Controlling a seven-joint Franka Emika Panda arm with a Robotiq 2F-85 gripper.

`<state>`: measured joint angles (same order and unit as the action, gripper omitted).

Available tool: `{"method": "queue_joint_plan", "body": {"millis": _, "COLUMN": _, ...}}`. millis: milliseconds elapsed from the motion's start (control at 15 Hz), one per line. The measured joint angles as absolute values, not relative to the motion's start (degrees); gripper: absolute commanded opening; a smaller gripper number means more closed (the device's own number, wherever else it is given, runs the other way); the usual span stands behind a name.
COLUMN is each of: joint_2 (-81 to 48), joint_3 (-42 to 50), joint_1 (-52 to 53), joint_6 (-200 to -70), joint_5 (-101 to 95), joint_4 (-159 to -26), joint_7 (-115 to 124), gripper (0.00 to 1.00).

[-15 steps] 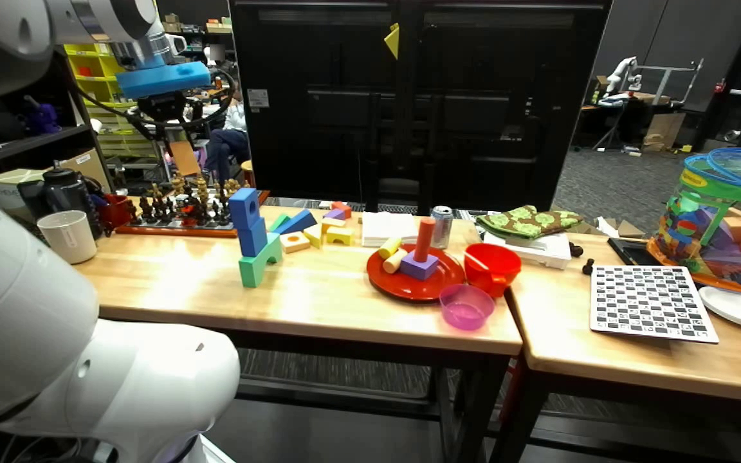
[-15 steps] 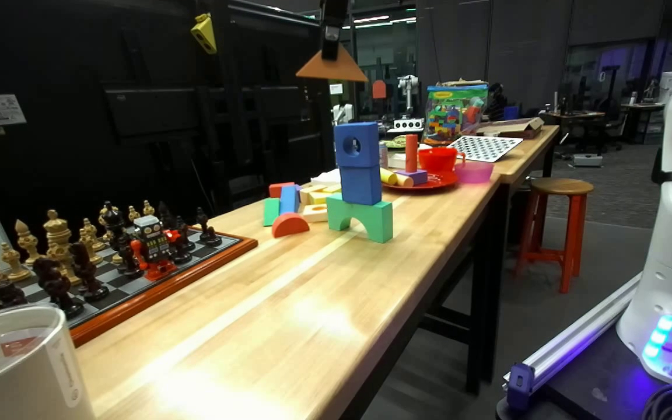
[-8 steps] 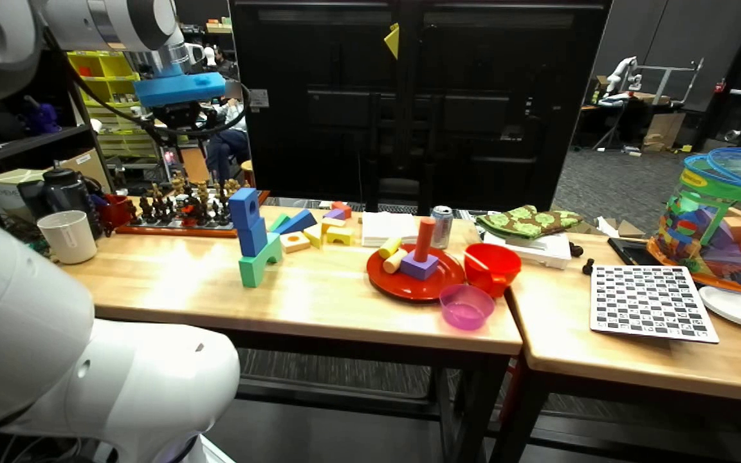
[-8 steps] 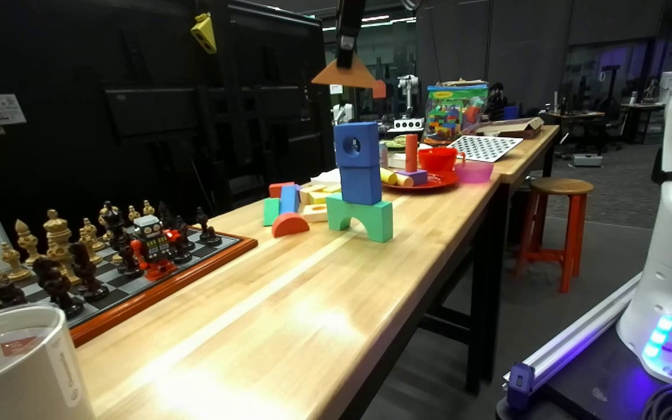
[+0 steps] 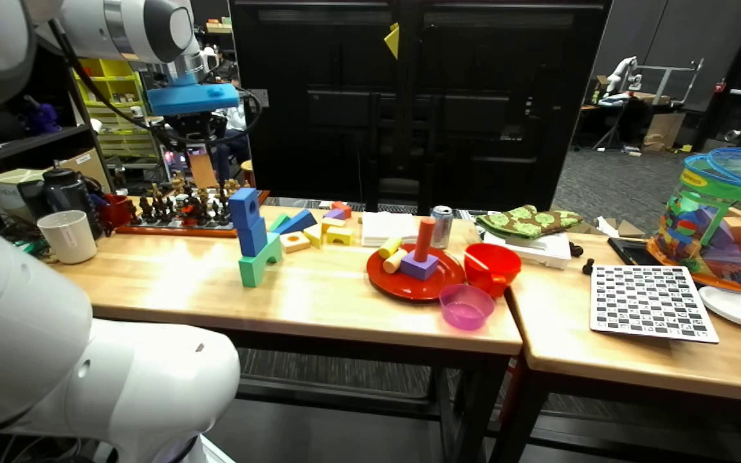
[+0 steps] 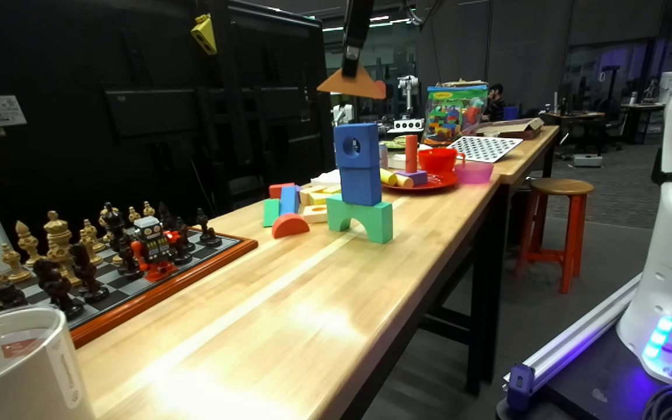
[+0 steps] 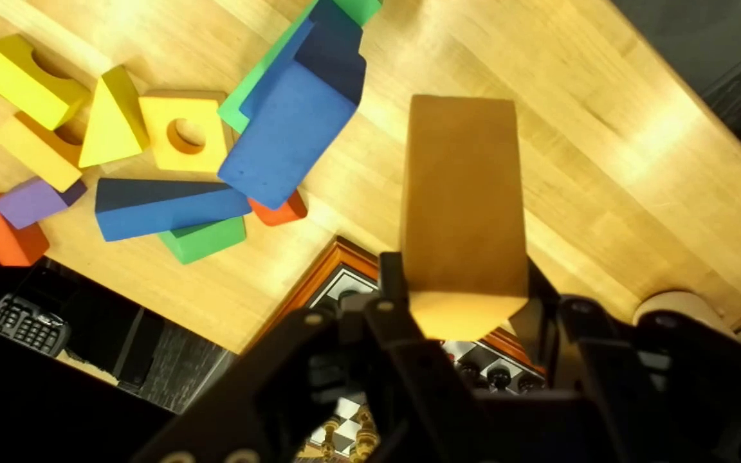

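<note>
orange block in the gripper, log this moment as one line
gripper: closed on orange block | block: in the air over table | standing: two blue blocks on green arch

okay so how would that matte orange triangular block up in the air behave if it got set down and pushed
Flat faces suggest the matte orange triangular block won't roll. Set on its wide lower side, it should resist tipping. It's probably fairly stiff: no denting shows where the black tool grips it.

You hold an orange triangular block (image 6: 351,87) aloft, its long base downward and slightly tilted, at upper centre of an exterior view.
</note>
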<state>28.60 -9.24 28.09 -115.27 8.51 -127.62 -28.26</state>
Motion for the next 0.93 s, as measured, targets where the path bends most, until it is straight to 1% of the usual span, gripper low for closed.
{"method": "queue_joint_plan", "body": {"millis": 933, "joint_2": 32.2, "joint_3": -11.7, "joint_1": 28.1, "joint_6": -115.6, "joint_5": 12.6, "joint_4": -129.7, "joint_7": -20.2, "gripper": 0.16}}
